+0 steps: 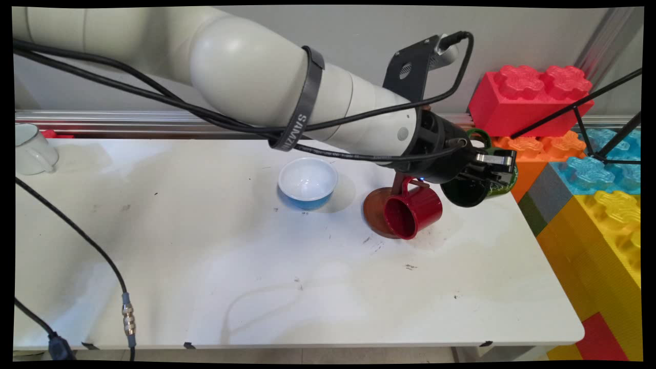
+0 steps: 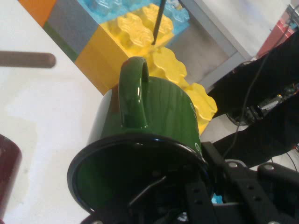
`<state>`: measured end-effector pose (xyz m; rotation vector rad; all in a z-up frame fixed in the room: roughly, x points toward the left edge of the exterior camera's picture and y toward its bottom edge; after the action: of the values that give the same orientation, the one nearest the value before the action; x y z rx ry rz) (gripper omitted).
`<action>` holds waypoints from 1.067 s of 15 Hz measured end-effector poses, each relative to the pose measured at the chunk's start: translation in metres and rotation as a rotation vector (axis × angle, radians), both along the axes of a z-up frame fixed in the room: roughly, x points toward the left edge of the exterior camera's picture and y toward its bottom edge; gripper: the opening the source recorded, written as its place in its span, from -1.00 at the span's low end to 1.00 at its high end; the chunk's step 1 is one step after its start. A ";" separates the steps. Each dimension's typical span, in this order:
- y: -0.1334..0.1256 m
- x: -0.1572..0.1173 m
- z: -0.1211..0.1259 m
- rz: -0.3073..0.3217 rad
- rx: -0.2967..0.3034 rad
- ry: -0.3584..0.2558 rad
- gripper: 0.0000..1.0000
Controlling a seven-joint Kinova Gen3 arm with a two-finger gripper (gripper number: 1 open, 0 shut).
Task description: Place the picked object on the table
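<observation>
My gripper (image 1: 491, 171) is shut on the rim of a green mug (image 1: 505, 185) near the table's far right edge. The mug is tipped on its side, and its dark mouth faces the camera in the main view. In the hand view the green mug (image 2: 159, 112) fills the middle with its handle upward; one finger is inside the mouth and the other outside at the gripper (image 2: 196, 186). Just left of it a red mug (image 1: 412, 212) hangs by its handle from a brown mug tree. An edge of the red mug (image 2: 7, 172) shows at the hand view's left.
A blue bowl (image 1: 307, 182) with a white inside stands mid-table, left of the mug tree. A white mug (image 1: 31, 151) sits at the far left. Large toy blocks (image 1: 589, 205) stack along the table's right side, topped by a red block (image 1: 528, 97). A black tripod leg (image 1: 605, 128) crosses them.
</observation>
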<state>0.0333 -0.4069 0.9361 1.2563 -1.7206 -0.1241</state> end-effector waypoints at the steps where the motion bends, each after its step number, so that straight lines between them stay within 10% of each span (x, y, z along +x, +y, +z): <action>1: 0.001 0.001 0.001 -0.012 -0.001 -0.002 -1.00; 16: 0.007 0.064 0.027 -0.276 0.016 -0.278 -1.00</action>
<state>0.0974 -0.3997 0.9629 1.0795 -2.1331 -0.1301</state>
